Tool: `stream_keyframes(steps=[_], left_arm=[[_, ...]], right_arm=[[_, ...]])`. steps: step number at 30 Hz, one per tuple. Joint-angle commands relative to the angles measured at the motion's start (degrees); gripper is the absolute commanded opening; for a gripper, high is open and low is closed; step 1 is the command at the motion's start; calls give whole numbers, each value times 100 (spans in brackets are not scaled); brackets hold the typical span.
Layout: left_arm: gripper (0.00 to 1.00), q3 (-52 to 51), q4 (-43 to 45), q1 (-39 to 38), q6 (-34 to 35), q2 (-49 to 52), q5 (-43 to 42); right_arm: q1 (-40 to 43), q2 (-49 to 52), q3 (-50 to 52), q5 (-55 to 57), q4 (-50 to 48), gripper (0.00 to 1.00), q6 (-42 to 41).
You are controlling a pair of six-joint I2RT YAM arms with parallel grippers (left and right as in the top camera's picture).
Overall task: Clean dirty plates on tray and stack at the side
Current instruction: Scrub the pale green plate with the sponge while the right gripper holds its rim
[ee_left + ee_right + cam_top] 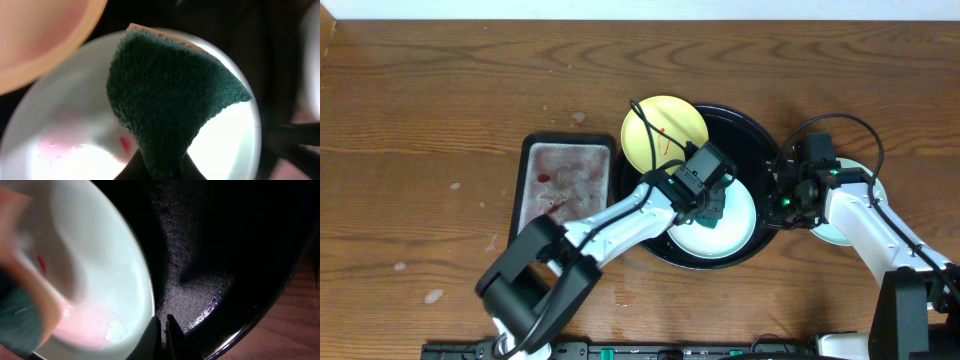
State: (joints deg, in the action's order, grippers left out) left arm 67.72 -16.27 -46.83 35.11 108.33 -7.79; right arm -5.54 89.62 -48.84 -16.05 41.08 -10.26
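Wood-grain table (420,100), black tray (748,138) mid-table, grey tray (567,150) beside it, pale wall (620,8)

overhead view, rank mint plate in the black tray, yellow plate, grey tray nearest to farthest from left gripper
1. Mint plate, directly under the left gripper.
2. Yellow plate, at the black tray's upper-left rim.
3. Grey tray, farther left, outside the black tray.

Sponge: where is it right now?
Overhead, the green sponge is pinched in the left gripper, over the mint plate inside the black tray, just right-below the yellow plate.
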Motion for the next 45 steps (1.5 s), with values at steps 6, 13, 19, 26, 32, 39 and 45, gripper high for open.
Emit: stream_keyframes(steps=[6,13,19,26,32,39,45], left_arm=[[7,-26,-11,-2,-33,286,-31],[7,-28,-42,-2,-31,289,-33],[8,-37,-59,-2,-31,289,-33],[7,-57,-177,-2,-35,289,-24],[7,-68,-730,55,-35,278,634],[7,-66,-1034,439,-363,-273,55],[8,-66,-664,407,-374,-885,-339]], right_arm=[[-15,39,13,9,-109,19,-42],[-76,52,17,-15,-258,21,-44],[-319,293,22,-4,-461,22,-50],[-356,870,22,258,-728,4,-358],[-350,1080,22,278,-765,1,-363],[-350,1078,20,380,-741,1,-363],[-352,1078,20,378,-737,1,-365]])
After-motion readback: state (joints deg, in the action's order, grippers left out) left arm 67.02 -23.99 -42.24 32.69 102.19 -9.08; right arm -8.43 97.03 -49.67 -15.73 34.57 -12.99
